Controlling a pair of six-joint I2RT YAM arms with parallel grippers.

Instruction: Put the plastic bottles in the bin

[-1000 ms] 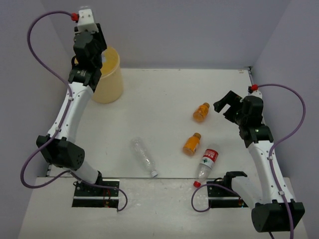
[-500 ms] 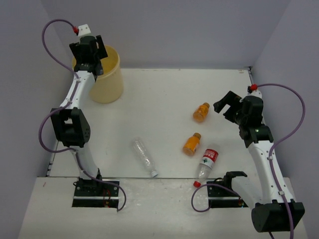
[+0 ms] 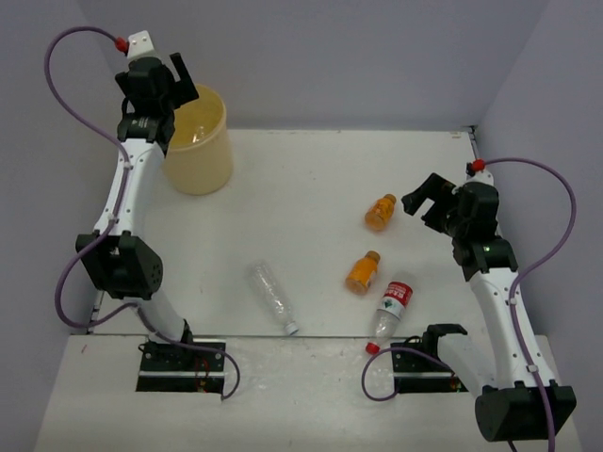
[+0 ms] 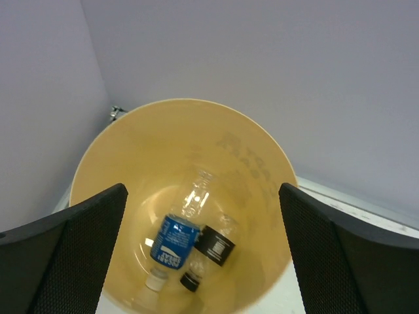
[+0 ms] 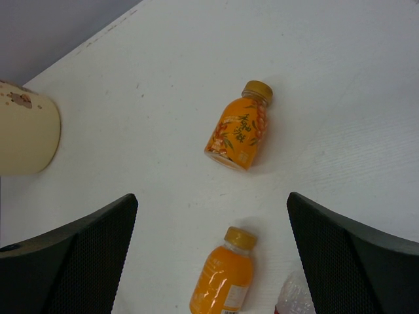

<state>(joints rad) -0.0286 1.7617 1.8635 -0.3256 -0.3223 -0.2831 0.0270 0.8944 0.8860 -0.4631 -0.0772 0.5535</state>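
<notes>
The pale-yellow bin (image 3: 202, 162) stands at the far left. My left gripper (image 3: 173, 87) hovers over it, open and holding nothing. In the left wrist view (image 4: 201, 190) a blue-labelled bottle (image 4: 173, 242) and a black-labelled bottle (image 4: 213, 247) lie on the bin's (image 4: 256, 171) floor. Two orange bottles (image 3: 380, 212) (image 3: 362, 272), a red-white labelled bottle (image 3: 391, 308) and a clear unlabelled bottle (image 3: 272, 297) lie on the table. My right gripper (image 3: 424, 201) hangs open just right of the farther orange bottle; its wrist view (image 5: 213, 196) shows both orange bottles (image 5: 239, 134) (image 5: 222, 281) below it.
Grey walls close the table at the back and both sides. The bin (image 5: 26, 134) shows at the left edge of the right wrist view. The red-white bottle (image 5: 294, 297) peeks in beside the right finger. Cables loop behind both arms.
My left gripper has opened above the bin, letting go of the blue-labelled bottle, which now lies inside. The left arm has come down a little over the bin. The right arm stays put.
</notes>
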